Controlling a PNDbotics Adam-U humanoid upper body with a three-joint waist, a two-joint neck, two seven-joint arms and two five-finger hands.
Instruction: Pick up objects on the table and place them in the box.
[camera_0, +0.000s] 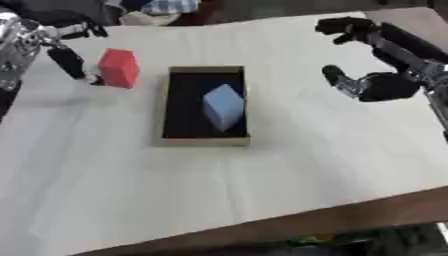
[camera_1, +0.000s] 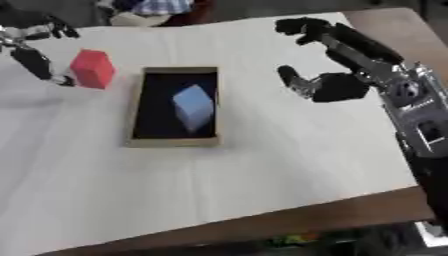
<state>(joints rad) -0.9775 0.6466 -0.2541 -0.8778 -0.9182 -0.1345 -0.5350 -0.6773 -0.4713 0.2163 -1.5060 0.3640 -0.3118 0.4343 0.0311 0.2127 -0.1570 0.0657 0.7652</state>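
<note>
Here the left hand (camera_0: 74, 62) is wide open beside the red block (camera_0: 118, 67) near the table's (camera_0: 219, 200) far left corner; the light-blue block (camera_0: 224, 105) sits tilted inside the box (camera_0: 206, 141), and the right hand (camera_1: 328, 85) hangs spread wide by the right edge.

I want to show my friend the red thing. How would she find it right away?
Start at the brown box with the dark inside, in the middle of the pale table. Look just past its left wall: the red block stands there on the table, outside the box, with the left robot hand right beside it. The only other block is light blue and sits inside the box.
</note>
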